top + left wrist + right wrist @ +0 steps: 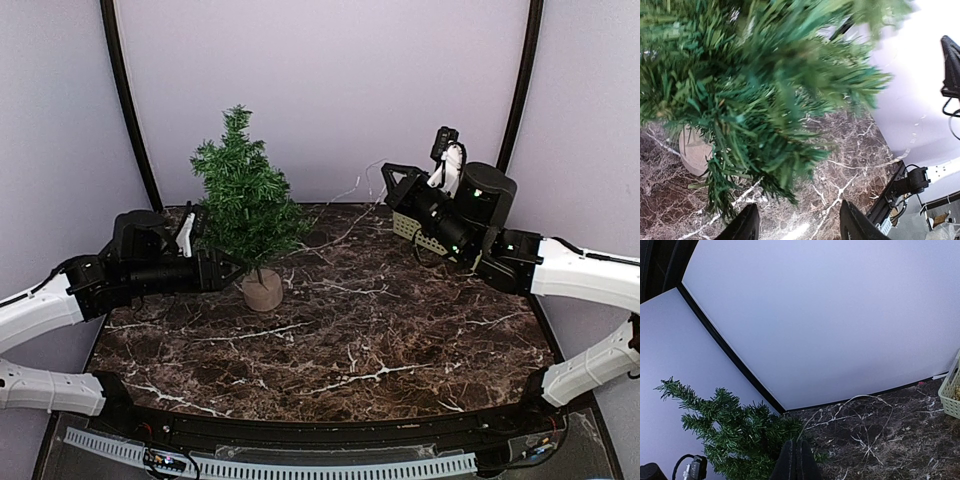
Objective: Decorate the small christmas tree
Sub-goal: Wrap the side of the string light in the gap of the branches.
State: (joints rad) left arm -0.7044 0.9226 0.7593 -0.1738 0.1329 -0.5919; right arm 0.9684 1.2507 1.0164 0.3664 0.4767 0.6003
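Note:
The small christmas tree (245,195) stands upright on its round pale stump (262,290) at the table's left back. My left gripper (235,268) is open and empty, right beside the lowest branches. In the left wrist view the branches (765,90) hang over my open gripper (799,227), with the stump (692,150) to the left. My right gripper (390,175) is raised at the back right, shut on a thin pale wire string (345,195). In the right wrist view the wire (820,410) rises from the shut gripper (797,460) and loops over the marble, with the tree (735,440) to the left.
A pale green lattice basket (412,230) sits under my right arm at the back right; it also shows in the right wrist view (951,395). The dark marble table (350,340) is enclosed by pale walls with black poles (130,110).

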